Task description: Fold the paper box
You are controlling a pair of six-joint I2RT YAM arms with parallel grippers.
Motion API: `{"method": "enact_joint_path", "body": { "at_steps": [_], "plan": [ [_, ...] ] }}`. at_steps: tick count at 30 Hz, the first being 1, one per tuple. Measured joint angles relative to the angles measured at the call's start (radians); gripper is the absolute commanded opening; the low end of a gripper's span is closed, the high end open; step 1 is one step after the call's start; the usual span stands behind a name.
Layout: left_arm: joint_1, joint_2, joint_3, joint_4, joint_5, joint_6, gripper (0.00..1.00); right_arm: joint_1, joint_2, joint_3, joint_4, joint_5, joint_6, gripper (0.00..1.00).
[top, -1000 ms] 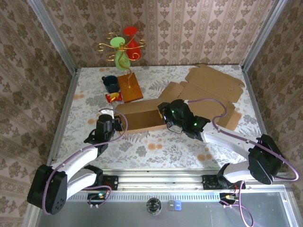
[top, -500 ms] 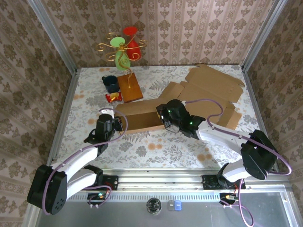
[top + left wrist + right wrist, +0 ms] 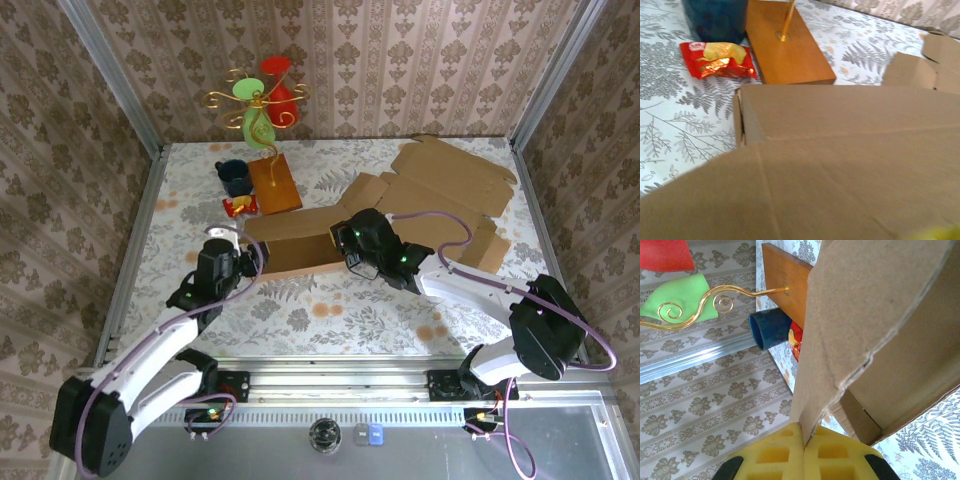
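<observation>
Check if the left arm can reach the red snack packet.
Probably yes: the snack packet lies beyond the left end effector, past the end of the cardboard box, with bare table between.

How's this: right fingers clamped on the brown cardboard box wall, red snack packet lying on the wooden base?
No: the red snack packet lies on the patterned table beside the wooden base, per the left wrist view. The right fingers do clamp the brown cardboard box wall.
</observation>
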Motion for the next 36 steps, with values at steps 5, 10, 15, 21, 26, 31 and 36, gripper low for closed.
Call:
{"method": "enact_joint_path", "body": {
  "at_steps": [5,10,15,21,26,31,36],
  "plan": [
    [-0.002,-0.103,0.061,-0.185,0.025,-0.108,0.55,0.0,0.0,0.0,-0.003,0.0,0.003,0.0],
    [0.005,-0.103,0.264,-0.44,0.029,-0.266,0.44,0.0,0.0,0.0,-0.007,0.0,0.003,0.0],
    [0.113,0.05,0.534,-0.701,0.064,-0.387,0.47,0.001,0.001,0.0,-0.01,0.0,0.003,0.0],
    [0.28,0.311,0.678,-0.822,0.177,-0.409,0.56,0.001,0.001,0.0,-0.011,0.0,0.002,0.0],
    [0.321,0.451,0.682,-0.771,0.276,-0.377,0.6,0.001,0.006,0.0,-0.011,-0.001,0.0,0.0],
    [0.325,0.578,0.69,-0.693,0.352,-0.314,0.6,0.001,0.011,0.0,-0.017,-0.002,0.0,0.0],
    [0.325,0.638,0.684,-0.686,0.366,-0.25,0.58,0.001,0.011,0.0,-0.021,-0.005,0.0,0.0]
  ]
}}
